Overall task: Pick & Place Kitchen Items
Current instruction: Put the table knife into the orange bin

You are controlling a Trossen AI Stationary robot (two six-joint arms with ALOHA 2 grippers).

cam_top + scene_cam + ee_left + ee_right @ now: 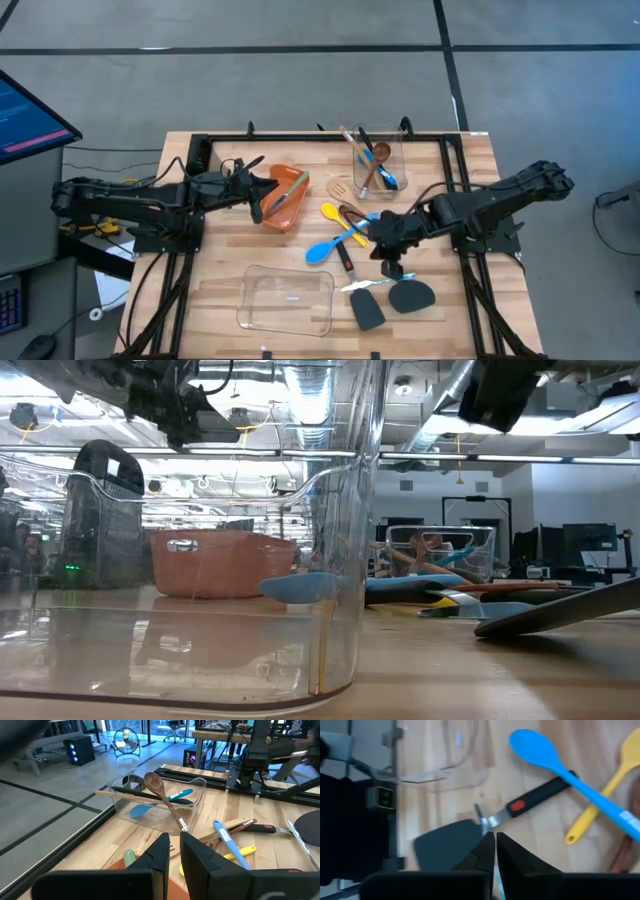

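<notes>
Kitchen items lie scattered over the wooden table [230,290] in the high view. The right gripper [388,262] hangs over the cluster at the table's middle, its fingers drawn together on nothing. Just beside it lie the blue spoon [335,245] and yellow spoon [335,213], crossed, with a dark-handled tool [345,262] under them. On its near side rest two black spatulas [368,308], one squarish and one rounded [412,296]. Beyond it, a clear container [378,158] at the far edge holds wooden and blue utensils. The left gripper [262,198] sits at the orange bin [285,197], well apart from the right one; a second, empty clear container [287,300] lies at the near edge.

From the low view, a clear container wall [200,590] fills the foreground; behind it show the orange bin [220,563] and the blue spoon's bowl [300,586].

Seen from the left wrist, that gripper's fingers [165,857] stand nearly closed, a thin gap between them, gripping nothing visible. Ahead sits the clear container [160,797] with a wooden spoon [159,787] in it.

On the right wrist view, the fingers [487,851] meet above a black spatula [447,842], whose metal neck lies right at the fingertips; I cannot tell whether they touch it. The blue spoon [555,757] and yellow spoon [605,802] lie farther ahead.
</notes>
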